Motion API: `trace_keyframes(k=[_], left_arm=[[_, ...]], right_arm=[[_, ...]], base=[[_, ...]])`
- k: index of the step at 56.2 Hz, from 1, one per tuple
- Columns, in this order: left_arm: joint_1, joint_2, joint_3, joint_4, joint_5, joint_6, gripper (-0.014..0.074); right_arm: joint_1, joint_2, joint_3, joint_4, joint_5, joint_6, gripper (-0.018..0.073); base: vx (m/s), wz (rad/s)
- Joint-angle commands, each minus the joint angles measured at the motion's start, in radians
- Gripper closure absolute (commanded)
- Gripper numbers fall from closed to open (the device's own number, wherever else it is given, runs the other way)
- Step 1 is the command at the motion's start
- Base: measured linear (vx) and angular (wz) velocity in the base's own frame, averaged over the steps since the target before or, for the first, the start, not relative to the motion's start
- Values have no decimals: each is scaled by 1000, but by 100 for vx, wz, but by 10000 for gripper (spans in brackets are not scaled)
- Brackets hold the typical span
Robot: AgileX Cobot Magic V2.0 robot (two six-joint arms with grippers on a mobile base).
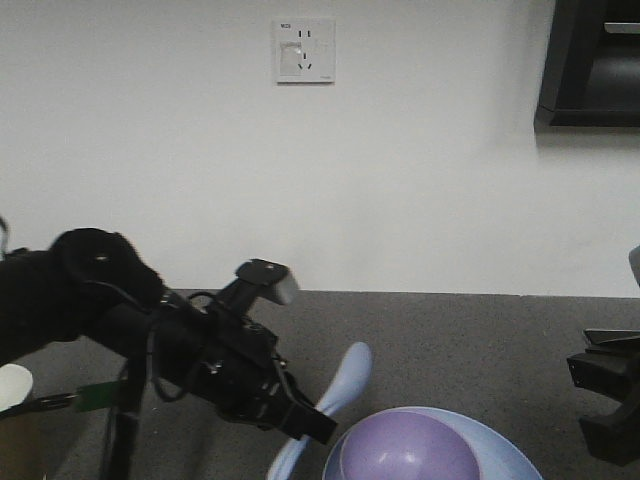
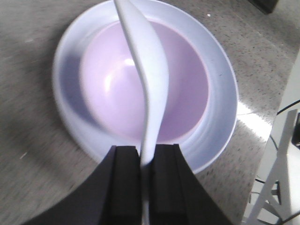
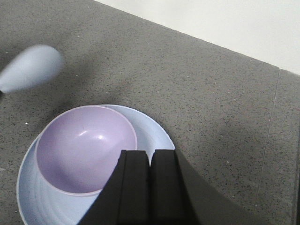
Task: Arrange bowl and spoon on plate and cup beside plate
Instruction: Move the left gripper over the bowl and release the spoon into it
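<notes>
1. The left end effector (image 2: 146, 151), at bottom centre, is clamped on the handle of the small pale blue-white spoon (image 2: 151, 70).
2. The glossy lavender bowl (image 2: 108, 98) sits in the wide light blue plate (image 2: 222, 108), mid-frame.
3. The right end effector (image 3: 150, 157) has its fingers together, empty.

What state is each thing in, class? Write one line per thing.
bowl, upright, empty, sitting on the plate
plate, flat on counter, carrying bowl
spoon, lifted, gripped by handle
cup, upright, apart from plate
left tool, shut on spoon
right tool, shut, empty
</notes>
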Motion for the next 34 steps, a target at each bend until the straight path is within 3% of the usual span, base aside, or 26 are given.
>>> trace_keyframes(k=[1, 14, 34], left_arm=[[-40, 20, -123, -44, 31, -46, 596], [-65, 70, -185, 41, 58, -159, 596], [-65, 90, -185, 42, 12, -172, 567]], right_arm=[[-3, -15, -29, -13, -66, -2, 569], [-3, -15, -29, -23, -65, -2, 569], [-3, -15, -29, -23, -83, -2, 568]], base=[[0, 0], [0, 0], [0, 0]])
